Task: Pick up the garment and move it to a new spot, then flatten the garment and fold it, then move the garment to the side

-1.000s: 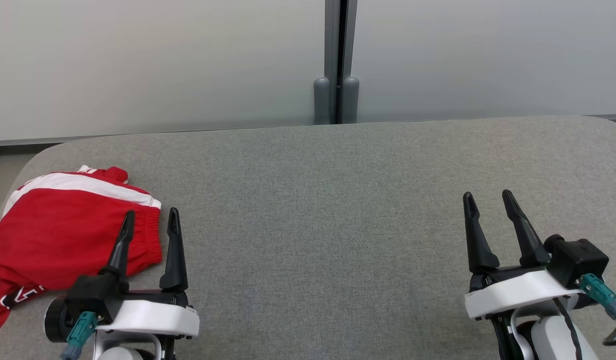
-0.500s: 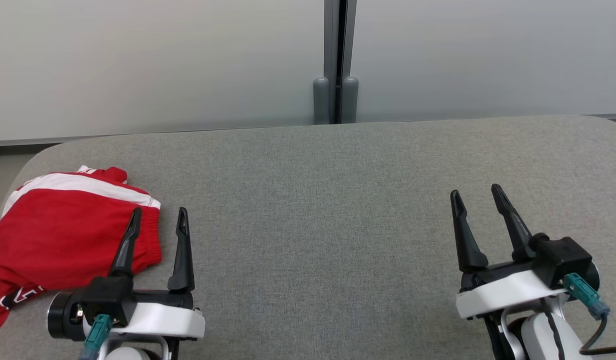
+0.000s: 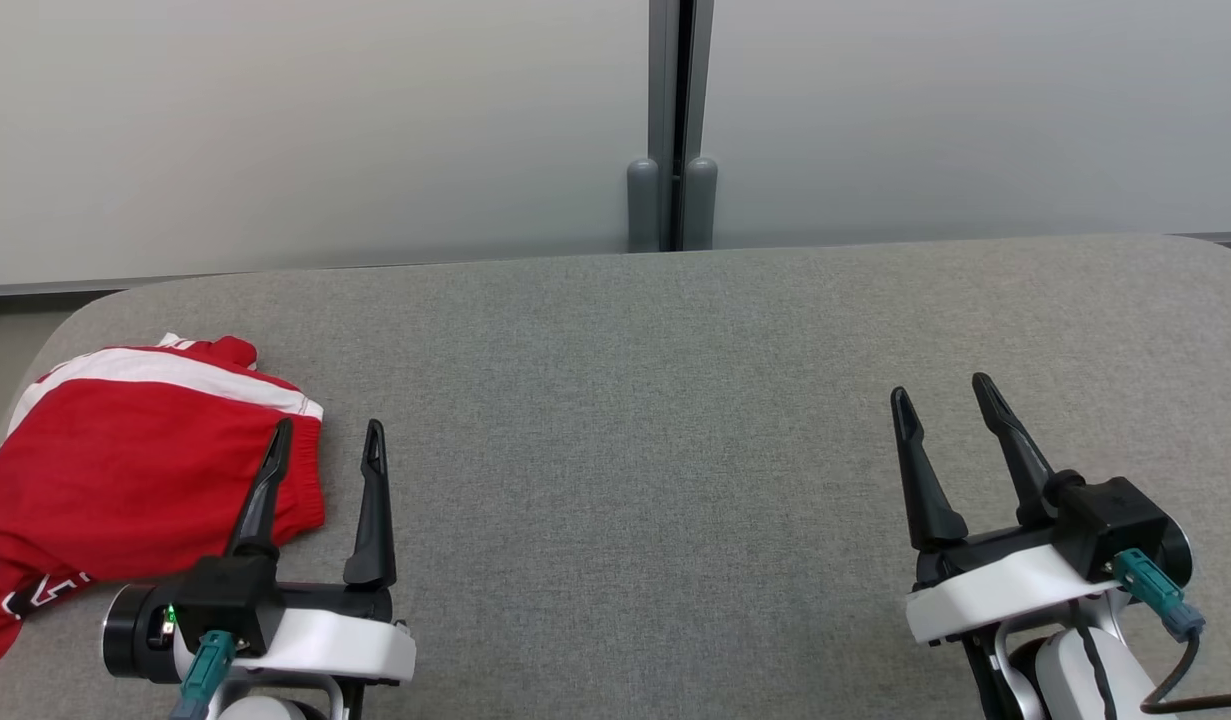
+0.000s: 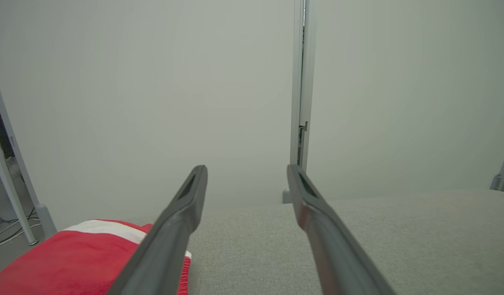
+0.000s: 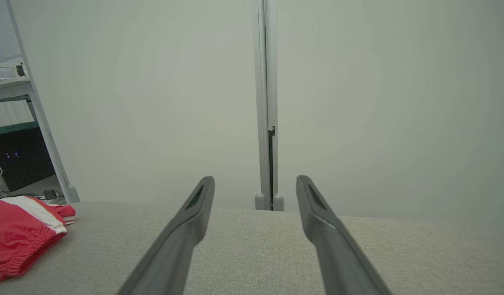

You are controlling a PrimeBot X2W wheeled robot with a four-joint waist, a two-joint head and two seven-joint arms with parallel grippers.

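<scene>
One garment [image 3: 125,470], two grippers [image 3: 329,427] [image 3: 937,386]

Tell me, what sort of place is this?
Probably a lab or workshop rather than a home: a grey fabric-covered table stands against plain partition panels, with a metal shelf frame off to one side.

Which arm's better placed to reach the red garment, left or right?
Left, likely. The open left gripper is at the edge of the garment; the right gripper sits far across the table.
</scene>
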